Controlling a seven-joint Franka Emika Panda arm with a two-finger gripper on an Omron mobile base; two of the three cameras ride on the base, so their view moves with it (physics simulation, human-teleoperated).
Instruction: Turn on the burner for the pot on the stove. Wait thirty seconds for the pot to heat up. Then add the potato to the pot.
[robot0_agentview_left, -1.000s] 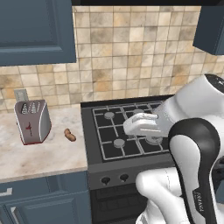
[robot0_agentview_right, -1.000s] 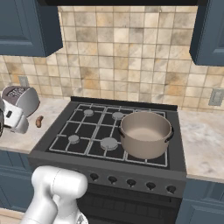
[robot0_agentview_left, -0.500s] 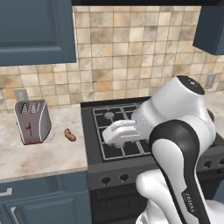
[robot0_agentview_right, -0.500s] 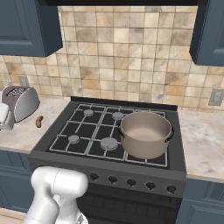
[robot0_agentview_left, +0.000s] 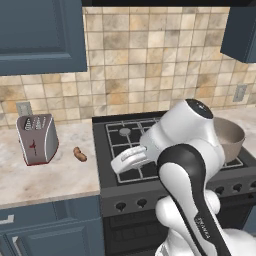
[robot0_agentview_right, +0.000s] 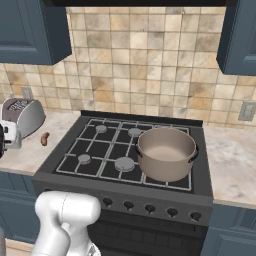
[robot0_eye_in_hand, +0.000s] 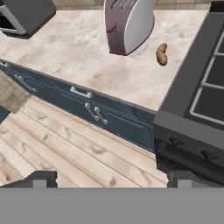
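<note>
- The pot (robot0_agentview_right: 166, 153), wide and grey-brown with a pale inside, sits on the front right burner of the stove (robot0_agentview_right: 95, 150); in the left base view its rim (robot0_agentview_left: 231, 136) shows past my white elbow.
- The black stove's grates are otherwise bare, its row of dark knobs (robot0_agentview_right: 129, 205) along the front panel. I cannot tell from any view whether a flame is lit under the pot.
- The potato (robot0_agentview_left: 79, 154), a small bent brown lump, lies on the marbled counter (robot0_agentview_left: 45, 175) between the stove's left edge and the toaster (robot0_agentview_left: 36, 138), apart from both. From my hand camera it rests just to the right of the toaster (robot0_eye_in_hand: 128, 24), near the stove's edge (robot0_eye_in_hand: 192, 83).
- My gripper (robot0_eye_in_hand: 111, 178) hangs out past the counter's front edge, above the wooden floor (robot0_eye_in_hand: 52, 148) and the blue cabinet fronts (robot0_eye_in_hand: 87, 109). My two dark fingertips (robot0_eye_in_hand: 40, 178) stand far apart at the bottom of the hand view, released, with nothing between them.
- Compared with half a second ago and a second ago, my forearm (robot0_agentview_left: 131, 159) has swung further left across the stove: it was over the right-hand burners, then mid-stove, and now reaches toward the stove's left front corner.
- In the right base view, part of my white hand (robot0_agentview_right: 7, 136) shows at the far left edge in front of the toaster (robot0_agentview_right: 22, 115), lower than before.
- Pot, potato and toaster have not shifted over that second.
</note>
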